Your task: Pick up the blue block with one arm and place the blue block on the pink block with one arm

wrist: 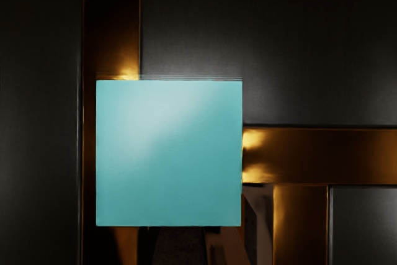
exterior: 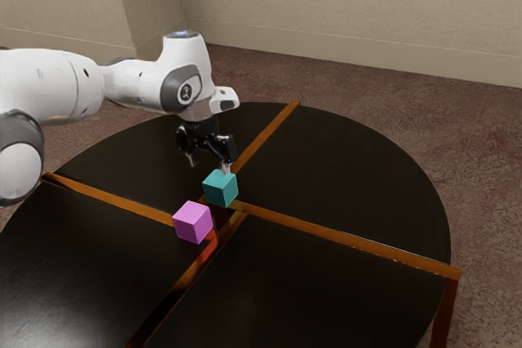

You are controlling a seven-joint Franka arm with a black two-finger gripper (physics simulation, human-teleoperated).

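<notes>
Blue block is just under the claw, near pink block.

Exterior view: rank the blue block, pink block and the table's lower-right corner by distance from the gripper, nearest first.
1. The blue block, just beneath the gripper.
2. The pink block, past the blue one, nearer the camera.
3. The table corner, far off at the exterior view's right.

Blocks, two in all: one blue block and one pink block. One round table. Its dark top has four panels, split by two crossing orange strips. One white robot arm, with one black gripper.
</notes>
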